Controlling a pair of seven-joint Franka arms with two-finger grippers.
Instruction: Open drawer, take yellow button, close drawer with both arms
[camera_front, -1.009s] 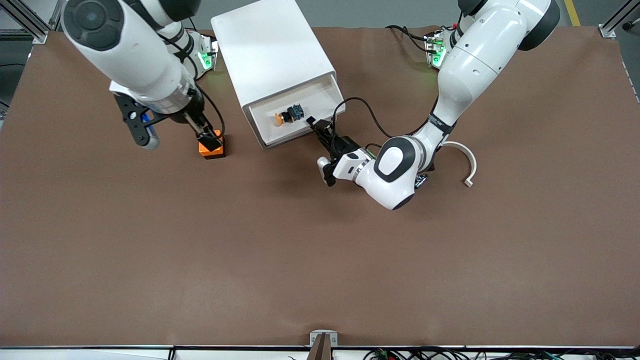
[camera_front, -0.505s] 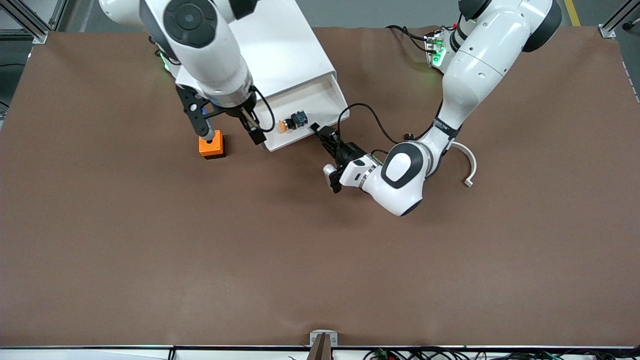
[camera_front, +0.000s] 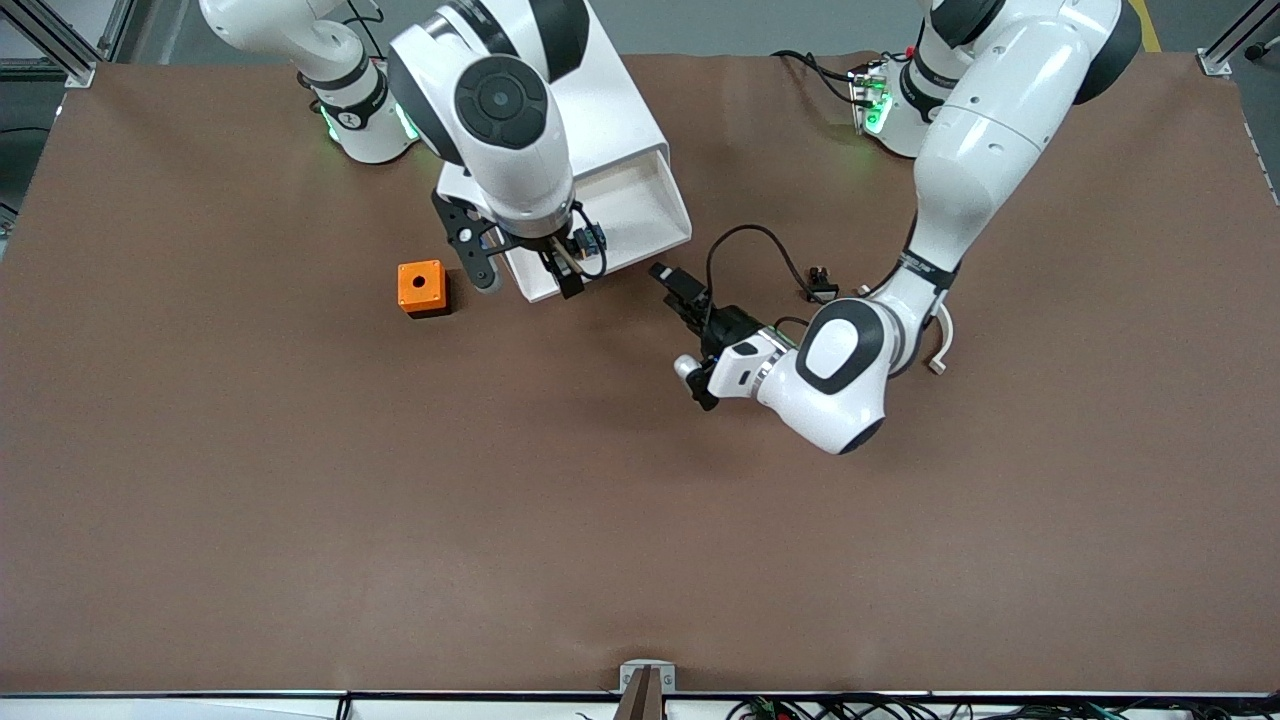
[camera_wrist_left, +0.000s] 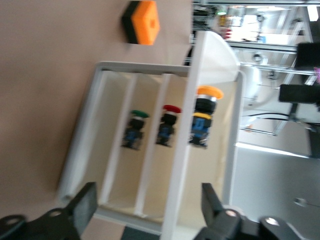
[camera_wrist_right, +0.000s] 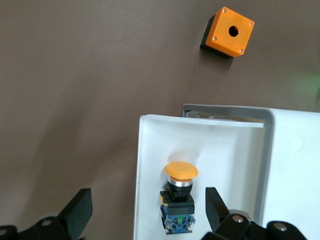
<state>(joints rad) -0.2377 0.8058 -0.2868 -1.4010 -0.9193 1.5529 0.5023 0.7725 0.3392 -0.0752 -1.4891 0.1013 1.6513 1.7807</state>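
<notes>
Nearest you, the left pincer (camera_front: 668, 281) sits well above the brown bench (camera_front: 600, 520), its fingers spread wide and holding nothing; it points at the white boxy plastic cabinet (camera_front: 560, 100) and stands just clear of the front of the shallow white tray-like drawer (camera_front: 655, 215), which is pulled out. Through its wrist view you look into lower compartments, where a green-capped button (camera_wrist_left: 135, 129) and a red-capped button (camera_wrist_left: 167, 125) lie under the drawer's level.

Farther on, the right pincer (camera_front: 528, 270) hangs over the open drawer's front edge, fingers wide apart and empty. Directly below it, between the fingers in its wrist view, the tiny push button with the orange-yellow mushroom cap, dark body and blue end (camera_wrist_right: 180, 192) lies inside the drawer. Toward the right arm's end of the bench from this pincer, the orange cube with a round hole (camera_front: 421, 287) rests on the bench.
</notes>
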